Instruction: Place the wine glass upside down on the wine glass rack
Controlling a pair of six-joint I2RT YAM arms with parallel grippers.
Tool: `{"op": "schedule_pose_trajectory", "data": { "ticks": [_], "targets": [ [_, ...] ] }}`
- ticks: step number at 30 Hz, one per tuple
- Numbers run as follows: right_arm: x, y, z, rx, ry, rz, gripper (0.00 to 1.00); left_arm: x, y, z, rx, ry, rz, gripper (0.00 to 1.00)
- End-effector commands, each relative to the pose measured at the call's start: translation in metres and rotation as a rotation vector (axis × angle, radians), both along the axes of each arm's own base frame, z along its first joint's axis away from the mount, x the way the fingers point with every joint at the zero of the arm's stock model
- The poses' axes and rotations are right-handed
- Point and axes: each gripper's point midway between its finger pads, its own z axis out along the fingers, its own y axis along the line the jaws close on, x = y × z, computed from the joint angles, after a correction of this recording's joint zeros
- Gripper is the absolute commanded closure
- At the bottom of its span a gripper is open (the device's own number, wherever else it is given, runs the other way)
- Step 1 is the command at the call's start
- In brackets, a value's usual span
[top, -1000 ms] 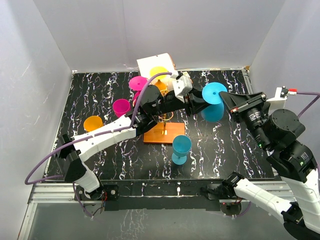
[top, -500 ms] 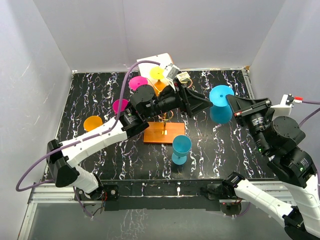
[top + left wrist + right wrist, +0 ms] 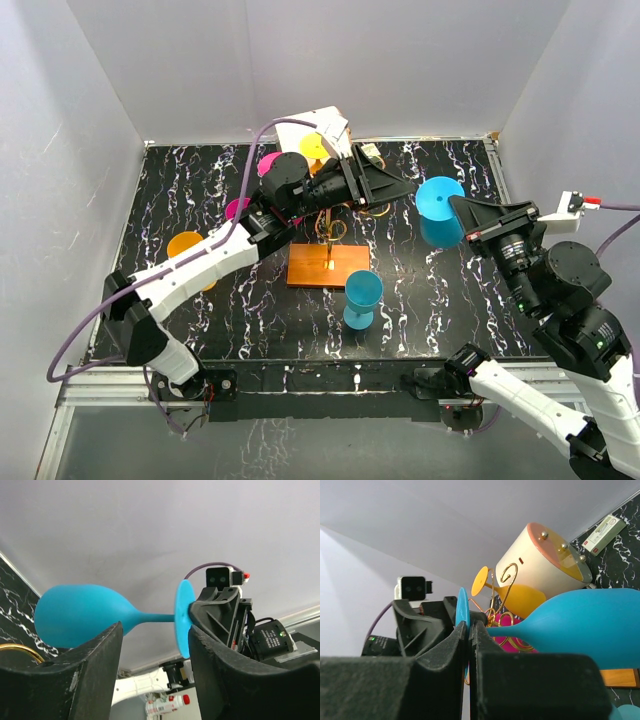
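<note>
Wine glass: we see the blue wine glass (image 3: pixel 438 197) up in the air to the right of the wine glass rack (image 3: pixel 328 238). It is clear of the wire arms and not on the rack.
Axis: from above, the round foot faces almost straight at us and the bowl shows just under it. We read the long axis as steep, foot uppermost and bowl toward the table (image 3: pixel 460 310). We cannot tell the exact tilt.
Right gripper (image 3: pixel 455 205): pressed together on the rim of the foot (image 3: pixel 462 611). The stem runs away from its fingers to the bowl (image 3: pixel 580 622).
Left gripper (image 3: pixel 400 190): spread and holding nothing. It reaches across above the rack, with its tips just short of the foot.
Left wrist view: the stem (image 3: pixel 150 616) shows in the gap between the two fingers, beyond them, and we see no contact.
Rack: upright on its orange-brown wooden base (image 3: pixel 312 272), partly covered from above by the left arm.
Yellow glass (image 3: pixel 520 600): among the rack's scroll arms, on its far side.
Second blue glass (image 3: pixel 362 296): standing on the table just beside the near right corner of the rack's base.
Orange glass (image 3: pixel 185 245): on the table, well to the left of the rack.
White round box (image 3: pixel 547 560): behind the rack.
</note>
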Motion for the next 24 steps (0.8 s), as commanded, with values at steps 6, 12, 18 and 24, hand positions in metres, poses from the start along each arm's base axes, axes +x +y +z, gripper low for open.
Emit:
{"op": "schedule_pose_trajectory", "data": {
  "ticks": [6,12,18,24],
  "targets": [
    [0.001,0.004,0.013,0.014,-0.067,0.013,1.0,-0.023,0.001,0.022,-0.053,0.029,-0.127,0.5],
    [0.006,0.009,0.009,0.008,-0.057,0.022,1.0,-0.026,0.0,0.025,-0.056,0.024,-0.143,0.55],
    [0.01,0.013,0.006,0.008,-0.049,0.024,1.0,-0.028,-0.001,0.029,-0.061,0.018,-0.161,0.77],
    [0.012,0.015,0.004,0.011,-0.045,0.025,1.0,-0.028,-0.001,0.033,-0.067,0.026,-0.165,0.97]
  ]
}}
